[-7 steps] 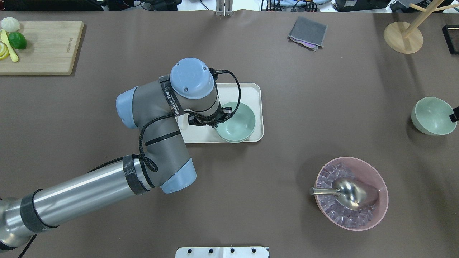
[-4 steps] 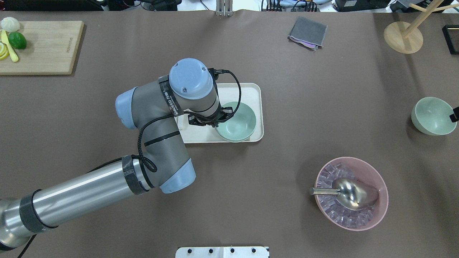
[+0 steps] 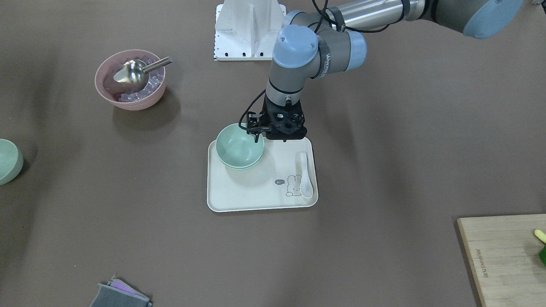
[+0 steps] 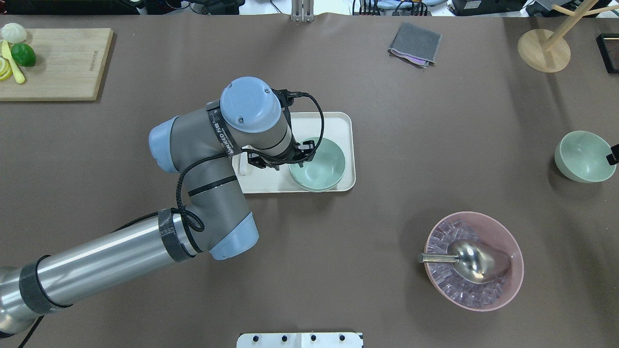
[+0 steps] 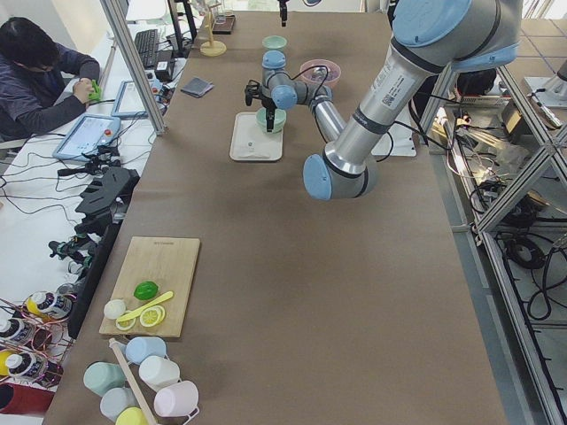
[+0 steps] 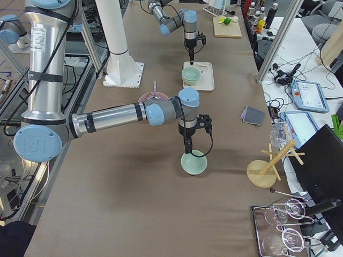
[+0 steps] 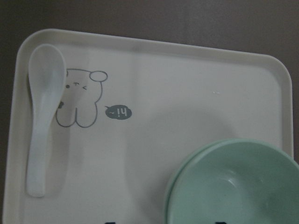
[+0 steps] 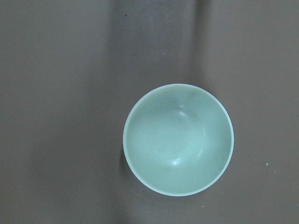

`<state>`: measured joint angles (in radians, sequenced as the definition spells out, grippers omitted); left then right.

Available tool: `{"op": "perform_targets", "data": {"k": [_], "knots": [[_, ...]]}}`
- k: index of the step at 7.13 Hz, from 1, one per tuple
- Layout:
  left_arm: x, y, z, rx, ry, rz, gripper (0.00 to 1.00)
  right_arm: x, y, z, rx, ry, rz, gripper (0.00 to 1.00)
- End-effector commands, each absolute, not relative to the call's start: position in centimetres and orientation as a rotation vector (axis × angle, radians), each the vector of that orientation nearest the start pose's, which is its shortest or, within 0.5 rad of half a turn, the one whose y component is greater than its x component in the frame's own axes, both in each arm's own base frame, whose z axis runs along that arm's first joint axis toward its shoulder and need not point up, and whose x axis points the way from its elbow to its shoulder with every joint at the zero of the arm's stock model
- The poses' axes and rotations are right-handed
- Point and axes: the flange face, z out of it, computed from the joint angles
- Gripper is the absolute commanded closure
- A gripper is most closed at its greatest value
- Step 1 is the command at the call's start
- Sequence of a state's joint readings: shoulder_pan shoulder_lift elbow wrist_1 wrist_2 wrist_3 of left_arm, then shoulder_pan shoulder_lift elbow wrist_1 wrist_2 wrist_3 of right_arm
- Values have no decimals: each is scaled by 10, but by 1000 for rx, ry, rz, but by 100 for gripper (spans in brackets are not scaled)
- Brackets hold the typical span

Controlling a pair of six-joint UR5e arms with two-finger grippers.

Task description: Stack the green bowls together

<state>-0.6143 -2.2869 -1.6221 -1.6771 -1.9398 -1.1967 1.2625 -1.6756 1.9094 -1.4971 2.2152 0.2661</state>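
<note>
The left claw (image 3: 257,135) has eased back from the nested green bowls (image 3: 239,150) on the tray (image 3: 256,194); it is open. The third green bowl (image 4: 584,155) sits on the tabletop (image 4: 435,145) by the right claw (image 4: 613,155), whose spread is unclear. The bowl looks light, stiff and slick, so a pinch on its rim seems best.

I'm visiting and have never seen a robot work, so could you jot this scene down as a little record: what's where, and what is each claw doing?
Stacked: two green bowls nested on the tray
Left out: third green bowl, alone on the table, robot's right side
Left claw: open, at the stack's rim
Right claw: at the lone bowl's edge; open or shut unclear
Also on tray: white spoon
Elsewhere: pink bowl holding a metal scoop
</note>
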Motion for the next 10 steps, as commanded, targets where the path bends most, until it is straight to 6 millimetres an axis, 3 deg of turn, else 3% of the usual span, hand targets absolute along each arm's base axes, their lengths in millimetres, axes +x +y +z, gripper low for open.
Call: {"op": "perform_targets", "data": {"k": [1, 2, 3, 4, 5, 6, 7, 8, 10], "knots": [[405, -485, 286, 161, 797, 129, 2, -65, -459, 541, 138, -691, -228, 0], [360, -497, 342, 188, 726, 208, 2, -49, -453, 552, 141, -684, -234, 0], [295, -518, 386, 210, 689, 287, 2, -39, -448, 569, 121, -684, -225, 0], [235, -526, 429, 177, 722, 357, 2, -23, -448, 597, 132, -686, -193, 0], [208, -517, 465, 136, 706, 341, 2, -19, -444, 645, 145, -695, -179, 2], [210, -518, 472, 121, 700, 336, 2, -19, -443, 672, 138, -705, -123, 8], [210, -519, 471, 123, 702, 335, 2, -21, -452, 660, 127, -714, -26, 18], [210, -518, 472, 121, 702, 335, 2, -28, -486, 641, 140, -718, 6, 21], [209, -516, 475, 115, 705, 335, 2, -38, -529, 661, 116, -710, 18, 26]]}}
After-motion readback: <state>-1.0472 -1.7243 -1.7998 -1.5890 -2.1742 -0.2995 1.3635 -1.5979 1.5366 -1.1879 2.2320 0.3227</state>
